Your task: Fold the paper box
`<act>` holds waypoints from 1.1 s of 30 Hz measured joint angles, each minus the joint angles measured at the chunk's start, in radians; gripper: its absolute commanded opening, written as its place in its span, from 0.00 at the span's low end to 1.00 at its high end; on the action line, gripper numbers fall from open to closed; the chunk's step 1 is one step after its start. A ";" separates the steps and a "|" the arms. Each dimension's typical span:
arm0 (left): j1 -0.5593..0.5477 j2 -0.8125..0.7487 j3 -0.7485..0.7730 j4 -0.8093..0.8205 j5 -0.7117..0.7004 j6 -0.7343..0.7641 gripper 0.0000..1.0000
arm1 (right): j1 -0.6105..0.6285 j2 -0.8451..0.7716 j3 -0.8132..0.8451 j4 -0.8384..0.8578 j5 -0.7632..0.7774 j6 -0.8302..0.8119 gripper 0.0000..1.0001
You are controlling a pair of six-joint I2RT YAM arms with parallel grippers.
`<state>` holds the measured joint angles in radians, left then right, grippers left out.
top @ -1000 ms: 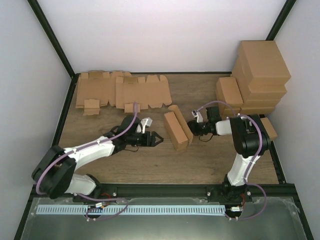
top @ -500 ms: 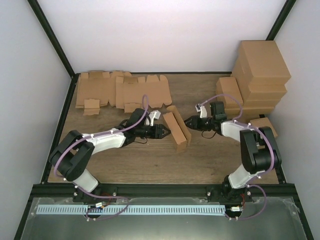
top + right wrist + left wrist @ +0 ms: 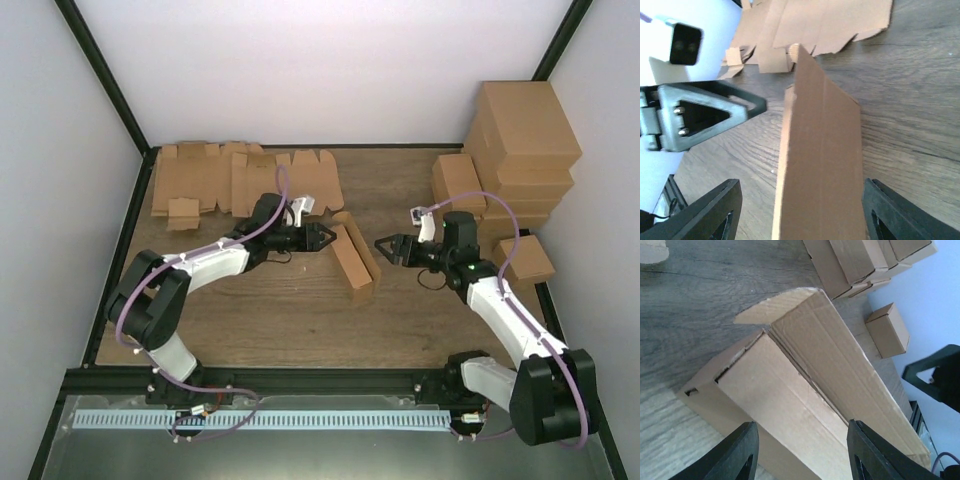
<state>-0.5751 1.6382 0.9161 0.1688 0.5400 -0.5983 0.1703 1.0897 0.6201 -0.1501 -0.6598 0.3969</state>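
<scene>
Left claw (image 3: 326, 238) — jaws stood partly apart and gripped nothing. Its tips sat at the left long side of the paper box (image 3: 350, 255), near that box's far end. The overhead view did not show whether they touched the wall. In the left wrist view the two black fingers (image 3: 735, 455) framed the box's side wall, and cardboard filled the gap ahead of them.

Right claw (image 3: 386, 248) — jaws stood wide and empty, just to the right of the box and apart from it. In the right wrist view its fingers (image 3: 700, 215) sat to either side of the box's raised long panel, with neither pad on the cardboard.

The box lay on the wooden counter (image 3: 300, 320) at a slant, between the two claws. It was part-folded: an oblong body with one long panel standing up along its right side. A tab at that panel's far end was bent over.

Beyond the box and to its left, flat die-cut sheets (image 3: 245, 180) lay overlapping along the counter's back edge. To the right of the box, past the right claw, a small closed box (image 3: 528, 258) sat on the counter. Farther right of the paper box and behind it, a stack of larger brown cartons (image 3: 525, 130) rose in the corner.
</scene>
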 measured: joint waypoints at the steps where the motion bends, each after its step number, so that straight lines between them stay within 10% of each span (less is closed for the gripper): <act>1: 0.005 0.022 0.012 -0.002 0.004 0.007 0.48 | 0.006 -0.011 0.001 -0.008 -0.013 -0.002 0.74; 13: 0.039 0.126 0.074 -0.060 -0.017 0.089 0.42 | 0.250 -0.024 0.006 -0.167 0.222 0.005 0.82; 33: 0.043 0.259 0.178 -0.028 0.001 0.116 0.40 | 0.441 0.048 -0.006 -0.185 0.532 0.092 0.48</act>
<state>-0.5323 1.8973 1.0939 0.1406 0.5411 -0.4824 0.6113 1.1374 0.6140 -0.3355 -0.1276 0.4892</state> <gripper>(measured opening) 0.402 0.478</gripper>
